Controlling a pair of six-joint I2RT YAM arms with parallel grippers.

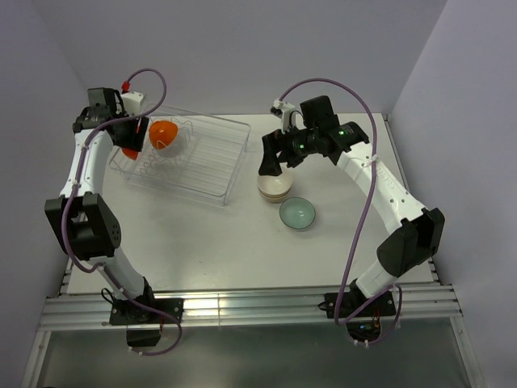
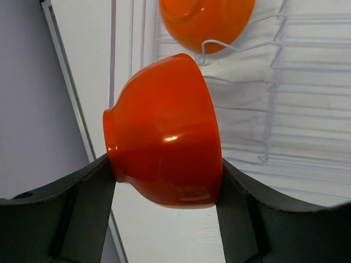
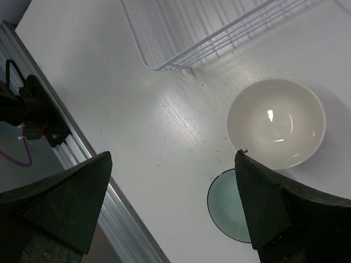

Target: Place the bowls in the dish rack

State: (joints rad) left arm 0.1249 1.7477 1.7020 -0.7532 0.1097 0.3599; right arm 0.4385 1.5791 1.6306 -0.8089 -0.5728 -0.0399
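1. While the orange bowl [image 2: 164, 137] hangs on its side over the 9 o'clock end of the rack [image 1: 212, 158], the step in hand is judged to be loading that bowl.
2. Left gripper [image 2: 164, 170]: fingers part-way apart and clamped on the orange bowl, one on the foot and the other at the rim.
3. Next move, as judged: lower the bowl between two wires [image 2: 247, 109], then release. A tilted entry could catch a wire.
4. Right gripper [image 1: 275, 162]: jaws wide, holding nothing, poised above the cream bowls [image 1: 275, 190] near the centre of the table [image 1: 202, 242].
5. Count:
   - two orange bowls
   - one teal bowl [image 1: 297, 214], at 4 o'clock of the cream ones
   - cream bowls, seemingly two, stacked
   - one rack
6. An orange shape [image 2: 205, 22] shows behind the wires at 12 o'clock in the left wrist view. It is a bowl, not a reflection.
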